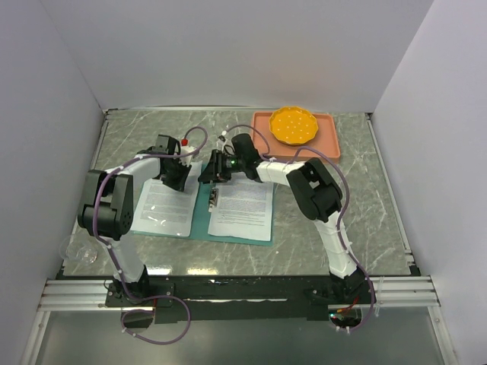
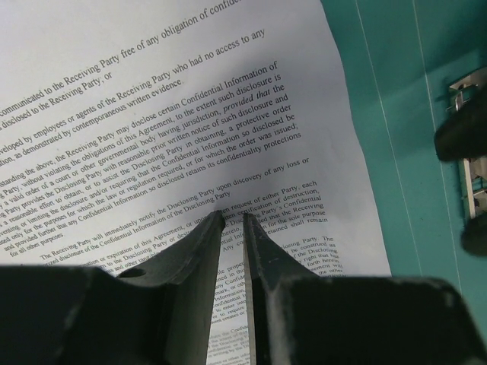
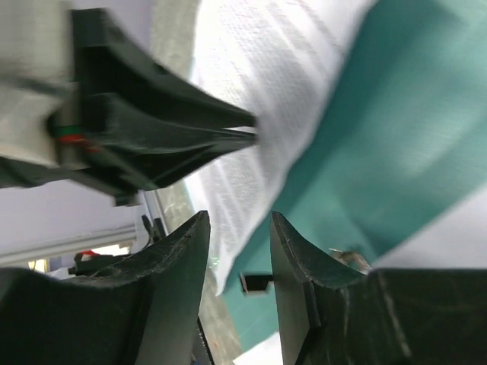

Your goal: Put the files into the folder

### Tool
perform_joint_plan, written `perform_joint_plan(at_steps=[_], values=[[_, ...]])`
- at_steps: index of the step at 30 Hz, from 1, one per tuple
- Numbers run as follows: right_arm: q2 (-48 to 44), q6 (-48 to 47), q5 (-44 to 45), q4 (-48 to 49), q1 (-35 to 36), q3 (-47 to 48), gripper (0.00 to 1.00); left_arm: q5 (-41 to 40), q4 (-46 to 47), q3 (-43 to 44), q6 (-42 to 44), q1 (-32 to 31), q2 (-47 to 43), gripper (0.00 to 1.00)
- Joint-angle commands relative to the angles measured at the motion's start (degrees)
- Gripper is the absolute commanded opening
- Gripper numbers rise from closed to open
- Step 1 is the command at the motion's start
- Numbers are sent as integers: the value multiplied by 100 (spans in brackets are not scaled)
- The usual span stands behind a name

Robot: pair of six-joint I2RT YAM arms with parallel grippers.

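Left hand (image 2: 232,217): fingers drawn almost together with only a thin slit between them; the tips rest on the left sheet of the files (image 2: 152,114). Whether they pinch the paper cannot be told.
Right hand (image 3: 237,228): fingers apart with nothing between them, hanging above the folder's middle just beside the left hand.
Left arm: elbow raised at the table's left side, forearm reaching forward and inward, hand pointing down onto the sheet.
Right arm: elbow bent high at centre-right, forearm stretched leftward across the table, wrist turned toward the left hand.
Files: printed sheets lie on both halves of the open folder (image 2: 396,91), the left sheet's edge curving up by the left fingertips.
Folder: teal, lying flat and open on the table (image 1: 365,220), its clip (image 2: 472,175) along the spine.
Back of the table, right of centre: a pink tray (image 1: 329,144) holding an orange plate (image 1: 294,125), well apart from the folder.
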Motion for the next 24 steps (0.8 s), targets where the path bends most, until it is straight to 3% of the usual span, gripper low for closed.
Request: perform_joint_plan(at_steps=[1, 15, 20, 23, 24], values=[[-397, -87, -114, 293, 49, 48, 44, -35, -148, -188, 115, 66, -97, 26], [-696, -87, -88, 259, 207, -347, 41, -26, -191, -118, 106, 92, -159, 26], [-1249, -508, 211, 31, 233, -619, 34, 79, -524, 295, -95, 92, -421, 29], [-1890, -956, 676, -5, 242, -1111, 27, 298, -876, 743, -306, 84, -702, 43], [-2161, -1148, 747, 30, 259, -1234, 25, 369, -955, 866, -368, 75, -765, 58]])
